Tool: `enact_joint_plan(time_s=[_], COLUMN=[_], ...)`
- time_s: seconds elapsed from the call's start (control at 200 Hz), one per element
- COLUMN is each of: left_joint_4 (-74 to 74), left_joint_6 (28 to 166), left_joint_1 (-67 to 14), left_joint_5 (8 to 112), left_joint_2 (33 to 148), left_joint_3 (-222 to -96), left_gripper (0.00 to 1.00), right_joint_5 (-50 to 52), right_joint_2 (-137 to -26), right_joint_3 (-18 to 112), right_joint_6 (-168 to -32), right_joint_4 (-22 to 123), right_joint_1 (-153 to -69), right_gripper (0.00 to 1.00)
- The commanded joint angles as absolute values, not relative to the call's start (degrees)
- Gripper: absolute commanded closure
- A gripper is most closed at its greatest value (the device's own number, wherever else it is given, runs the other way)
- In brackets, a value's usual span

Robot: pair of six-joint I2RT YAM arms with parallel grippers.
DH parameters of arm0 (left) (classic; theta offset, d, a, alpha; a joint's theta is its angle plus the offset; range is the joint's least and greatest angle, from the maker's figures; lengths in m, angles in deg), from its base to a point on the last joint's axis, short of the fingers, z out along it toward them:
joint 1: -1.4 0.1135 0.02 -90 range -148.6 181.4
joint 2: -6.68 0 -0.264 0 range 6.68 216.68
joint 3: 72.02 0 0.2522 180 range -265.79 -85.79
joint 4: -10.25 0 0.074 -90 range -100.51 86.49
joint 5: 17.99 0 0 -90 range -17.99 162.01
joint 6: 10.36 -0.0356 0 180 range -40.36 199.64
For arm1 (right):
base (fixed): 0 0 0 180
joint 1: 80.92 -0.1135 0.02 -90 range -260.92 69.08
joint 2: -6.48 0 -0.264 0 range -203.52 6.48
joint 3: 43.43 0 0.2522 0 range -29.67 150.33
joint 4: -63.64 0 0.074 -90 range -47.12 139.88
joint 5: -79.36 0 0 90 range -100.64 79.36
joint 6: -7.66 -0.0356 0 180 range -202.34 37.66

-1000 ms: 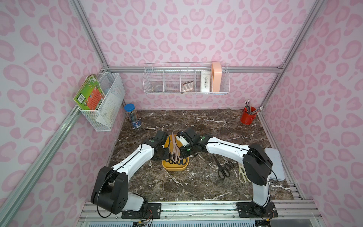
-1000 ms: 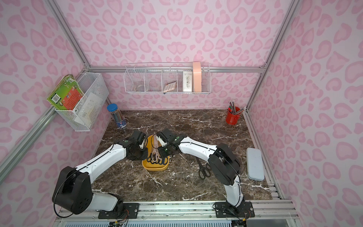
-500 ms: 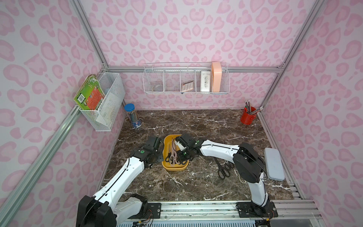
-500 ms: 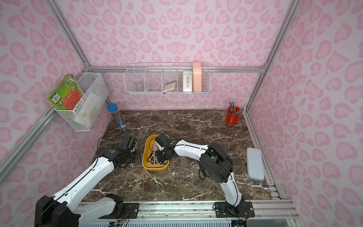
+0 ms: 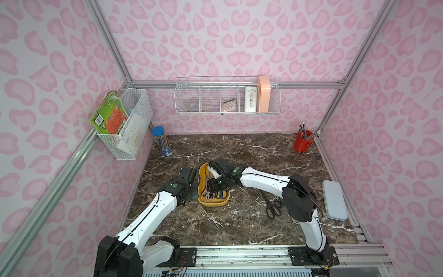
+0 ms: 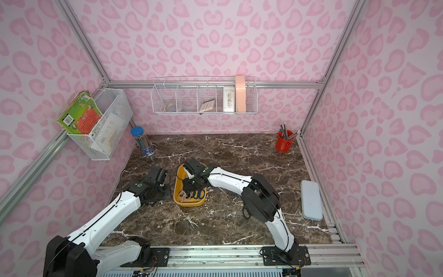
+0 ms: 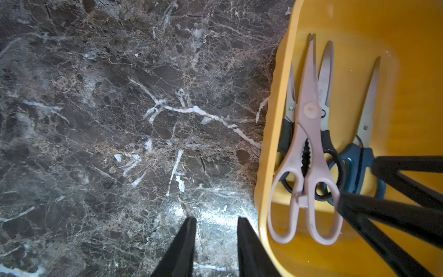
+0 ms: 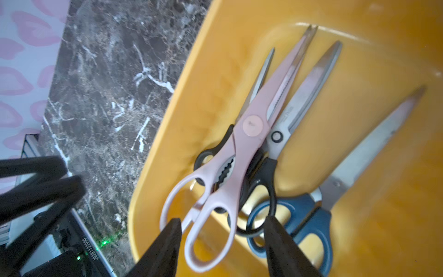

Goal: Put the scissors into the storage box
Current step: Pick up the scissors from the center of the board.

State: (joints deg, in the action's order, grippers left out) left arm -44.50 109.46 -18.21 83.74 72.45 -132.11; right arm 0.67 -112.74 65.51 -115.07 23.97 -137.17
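Where storage box rim ends, open marble

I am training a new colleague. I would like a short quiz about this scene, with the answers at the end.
1. True or false: a pair of black scissors lies on the table, outside the yellow box.
2. By the left wrist view, how many pairs of scissors lie in the box? A two, B four, C seven.
3. Fill in: the right gripper hangs over the box with its jaws ____.
Key: 1 true; 2 B; 3 open.
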Motion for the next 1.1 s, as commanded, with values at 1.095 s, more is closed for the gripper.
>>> enact_joint_plan(time_s=[1.095], left_joint_4=[-19.9], left_joint_6=[93.2], left_joint_1=[-52.6], left_joint_5=[60.8], left_joint_2=[87.0], left_joint_3=[-138.8], left_gripper=[0.53], right_joint_5=[-13.6], right_joint_2=[-71.9], right_joint_3=[10.4], right_joint_6=[-119.1], right_joint_4=[16.0], right_joint_1=[-122.8], right_gripper=[0.54])
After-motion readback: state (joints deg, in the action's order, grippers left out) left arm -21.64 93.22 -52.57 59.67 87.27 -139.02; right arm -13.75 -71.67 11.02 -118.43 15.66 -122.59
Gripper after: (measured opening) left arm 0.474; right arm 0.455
